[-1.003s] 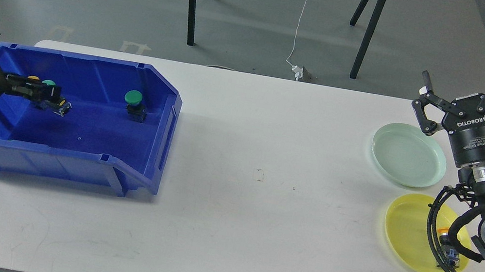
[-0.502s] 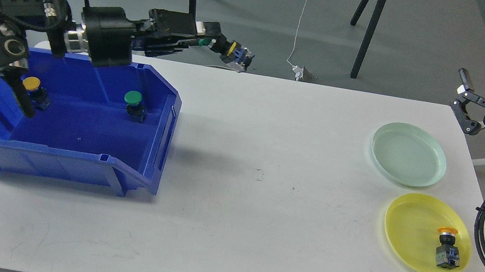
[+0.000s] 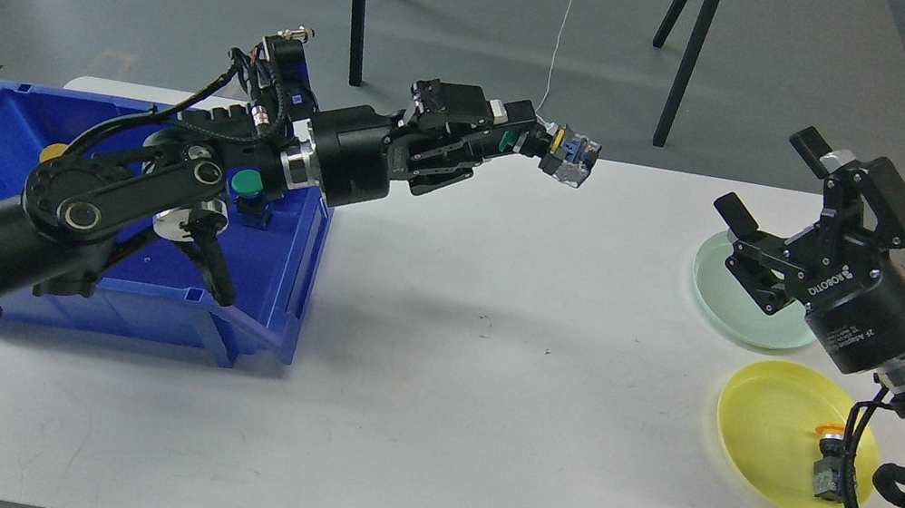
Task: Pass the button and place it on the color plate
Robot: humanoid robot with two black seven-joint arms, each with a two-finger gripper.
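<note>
My left gripper point(image 3: 517, 140) is shut on a green-capped button point(image 3: 565, 155) and holds it in the air over the table's back edge, near the middle, with the button's grey and blue body pointing right. My right gripper point(image 3: 771, 177) is open and empty, turned left toward the button, a good gap away, above the pale green plate point(image 3: 714, 284). The yellow plate point(image 3: 768, 426) lies in front of it with an orange-capped button point(image 3: 829, 462) on its right side.
The blue bin point(image 3: 262, 296) stands at the left under my left arm. It holds a green button point(image 3: 248, 185) and a yellow button point(image 3: 50, 152), mostly hidden by the arm. Black stand legs rise behind the table.
My left gripper has carried the button out of the bin, up and right toward the table's middle. My right gripper has swung in leftward and tilted to face it.
</note>
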